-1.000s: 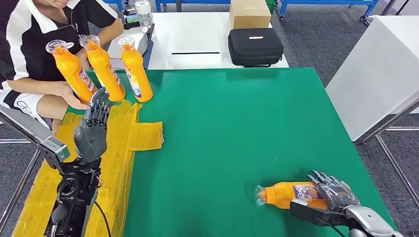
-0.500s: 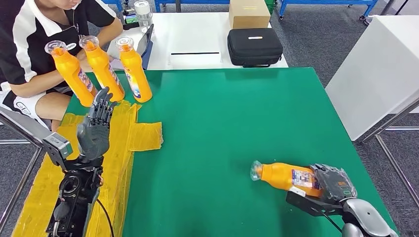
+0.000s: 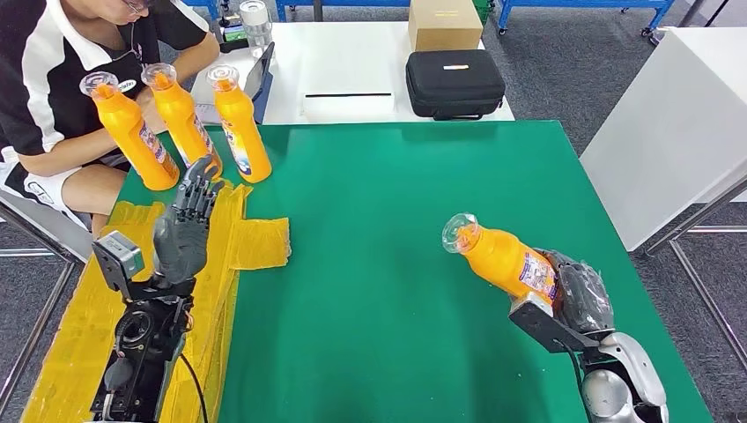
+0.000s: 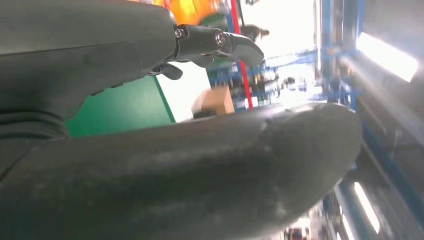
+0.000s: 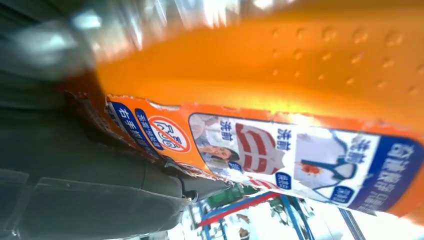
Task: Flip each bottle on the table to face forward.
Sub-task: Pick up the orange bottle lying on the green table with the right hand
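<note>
bottle [image 3: 504,258] base: hidden in right hand [image 3: 580,293] | person [image 3: 62,79]: cropped by frame edge

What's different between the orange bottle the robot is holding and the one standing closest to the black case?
The held bottle is tilted, gripped near its base by the right hand; the standing bottle is upright and untouched. The held bottle is near the table's right side, the standing bottle at its far left. Both are orange with clear caps.

Shiny plastic and soft green

The orange bottle [image 3: 508,262] is smooth, shiny plastic with a paper label [image 5: 280,160]; the green desk [image 3: 396,203] looks matt.
</note>
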You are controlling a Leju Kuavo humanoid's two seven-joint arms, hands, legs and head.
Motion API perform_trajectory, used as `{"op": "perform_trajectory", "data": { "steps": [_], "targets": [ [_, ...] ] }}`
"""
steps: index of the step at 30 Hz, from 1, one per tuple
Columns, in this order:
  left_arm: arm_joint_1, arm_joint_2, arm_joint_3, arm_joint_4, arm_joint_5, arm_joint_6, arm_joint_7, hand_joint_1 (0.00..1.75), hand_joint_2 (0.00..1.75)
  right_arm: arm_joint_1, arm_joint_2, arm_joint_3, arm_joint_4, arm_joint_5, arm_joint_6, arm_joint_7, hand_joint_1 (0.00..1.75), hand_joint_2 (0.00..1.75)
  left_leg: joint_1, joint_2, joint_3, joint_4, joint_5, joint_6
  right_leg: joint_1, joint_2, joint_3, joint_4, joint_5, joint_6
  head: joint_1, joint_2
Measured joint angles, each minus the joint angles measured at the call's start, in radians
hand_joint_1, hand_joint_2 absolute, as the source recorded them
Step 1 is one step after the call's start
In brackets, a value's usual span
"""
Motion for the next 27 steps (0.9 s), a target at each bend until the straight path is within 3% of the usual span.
{"op": "perform_trajectory", "data": {
  "steps": [5, 13, 18, 26, 27],
  "targets": [
    [-0.017, -0.005, -0.064, 0.01, 0.0, -0.024, 0.021, 0.0, 0.0, -0.057, 0.082, 0.009, 0.065, -0.202, -0.008, -0.056, 1.75, 1.75, 0.0, 0.001, 0.0, 0.0, 0.0, 0.0, 0.0, 0.0, 0.0, 0.0, 0.0, 0.0, 0.0, 0.0],
    [-0.083, -0.025, -0.206, 0.063, 0.095, -0.103, 0.102, 0.0, 0.0, -0.198, 0.219, 0.09, 0.231, -0.535, 0.094, -0.184, 1.75, 1.75, 0.0, 0.002, 0.0, 0.0, 0.002, -0.001, 0.0, 0.0, 0.0, 0.001, 0.001, 0.0, 0.0, 0.0],
    [-0.103, -0.037, -0.263, 0.085, 0.127, -0.104, 0.138, 0.0, 0.0, -0.278, 0.273, 0.177, 0.309, -0.602, 0.12, -0.192, 1.75, 1.75, 0.0, 0.001, 0.0, 0.0, 0.002, -0.001, 0.0, 0.0, 0.0, 0.001, 0.001, 0.0, 0.0, 0.0],
    [-0.119, -0.05, -0.312, 0.097, 0.15, -0.116, 0.164, 0.0, 0.0, -0.358, 0.307, 0.283, 0.407, -0.597, 0.135, -0.183, 1.75, 1.75, 0.0, 0.001, -0.001, 0.0, 0.001, -0.001, 0.0, 0.0, 0.0, 0.001, 0.001, 0.0, 0.0, 0.0],
    [-0.12, -0.052, -0.317, 0.098, 0.15, -0.115, 0.166, 0.0, 0.44, -0.365, 0.313, 0.298, 0.419, -0.594, 0.136, -0.183, 1.75, 1.75, 0.0, 0.001, -0.001, 0.0, 0.001, -0.001, 0.0, 0.0, 0.0, 0.001, 0.001, 0.0, 0.0, 0.0]
  ]
}}
